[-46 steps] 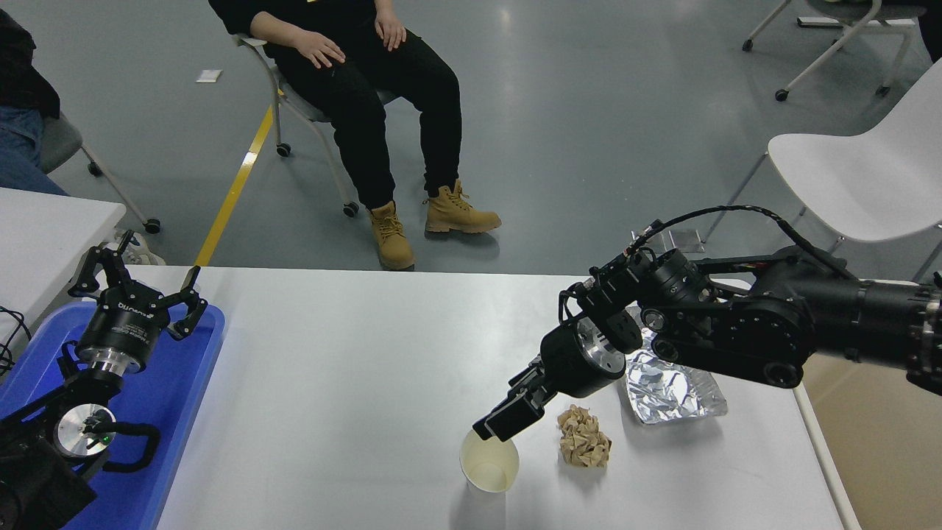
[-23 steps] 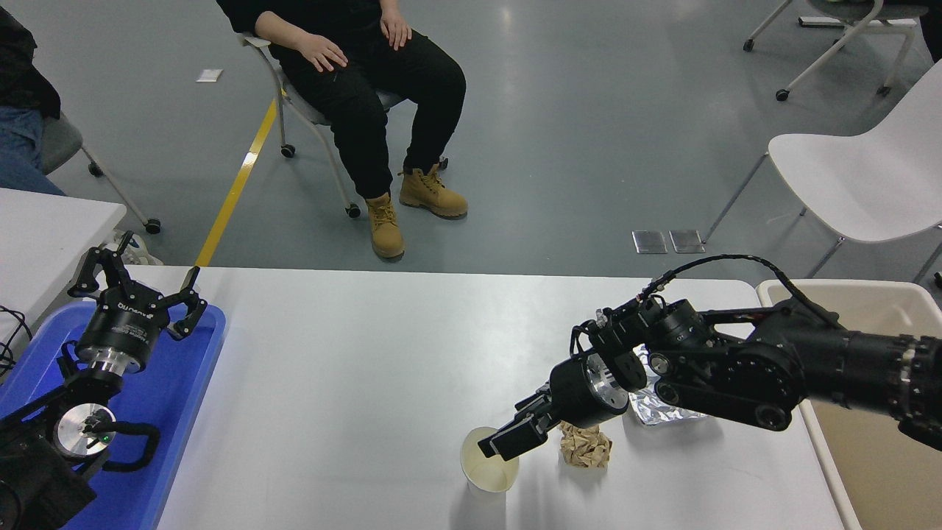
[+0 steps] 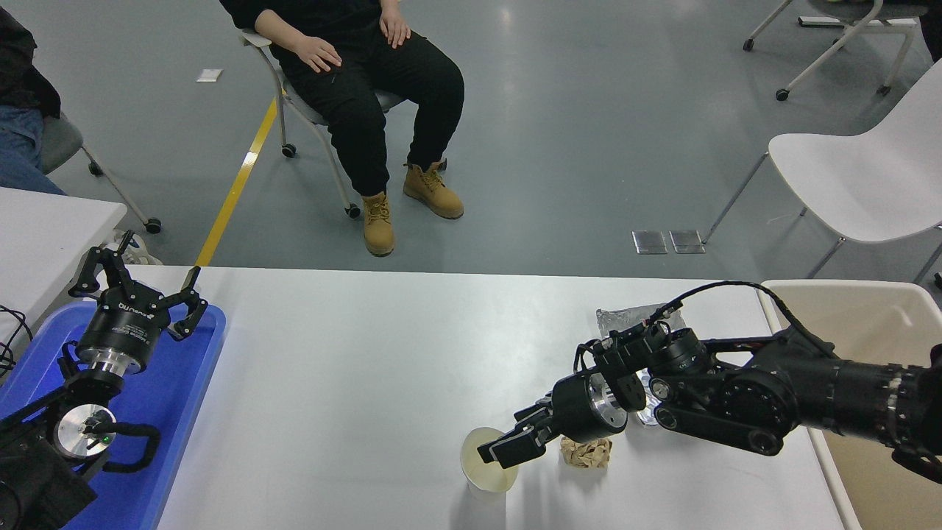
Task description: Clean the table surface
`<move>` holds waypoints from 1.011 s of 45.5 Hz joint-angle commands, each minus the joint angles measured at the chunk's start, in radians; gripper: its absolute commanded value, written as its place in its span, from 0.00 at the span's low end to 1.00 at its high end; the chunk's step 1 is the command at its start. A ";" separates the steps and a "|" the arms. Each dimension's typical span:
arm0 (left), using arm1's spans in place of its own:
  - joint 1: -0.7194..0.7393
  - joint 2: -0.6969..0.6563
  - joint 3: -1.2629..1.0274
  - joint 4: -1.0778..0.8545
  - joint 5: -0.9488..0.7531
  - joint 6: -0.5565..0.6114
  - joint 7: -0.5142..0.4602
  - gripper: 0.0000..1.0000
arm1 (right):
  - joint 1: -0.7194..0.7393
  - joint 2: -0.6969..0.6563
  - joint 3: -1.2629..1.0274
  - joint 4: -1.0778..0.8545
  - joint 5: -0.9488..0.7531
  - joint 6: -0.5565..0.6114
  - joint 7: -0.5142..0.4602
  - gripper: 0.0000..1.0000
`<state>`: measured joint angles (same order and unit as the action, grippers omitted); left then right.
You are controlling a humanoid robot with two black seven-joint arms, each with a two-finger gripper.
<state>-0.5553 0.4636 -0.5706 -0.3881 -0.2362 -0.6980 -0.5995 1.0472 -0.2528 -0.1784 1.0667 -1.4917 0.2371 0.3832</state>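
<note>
A grey floor with a yellow line runs behind the white worktop (image 3: 353,368), which fills the lower half of the view; a person (image 3: 360,66) in black with tan boots sits on a wheeled chair beyond its far edge, and a white chair (image 3: 861,184) stands at the right. A beige bin (image 3: 876,324) sits just beside the worktop's right edge, a blue tray (image 3: 169,397) at its left edge. The left end effector (image 3: 136,294) hangs over that tray with its fingers spread open. The right arm reaches in from the right, low over the worktop — its right end effector (image 3: 504,450) is at the rim of a pale paper cup (image 3: 487,471) near the front edge; whether it grips the rim I cannot tell. Just right of the cup lies a crumpled brown paper wad (image 3: 586,452), and behind the arm a piece of crinkled foil (image 3: 625,322) — partly hidden.
</note>
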 commanded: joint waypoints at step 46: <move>0.000 0.000 0.000 0.000 0.000 0.000 0.001 1.00 | -0.033 0.009 0.003 -0.040 -0.079 -0.016 0.010 0.00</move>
<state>-0.5553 0.4637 -0.5706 -0.3881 -0.2362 -0.6980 -0.5995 1.0128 -0.2451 -0.1793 1.0301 -1.5697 0.2210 0.3927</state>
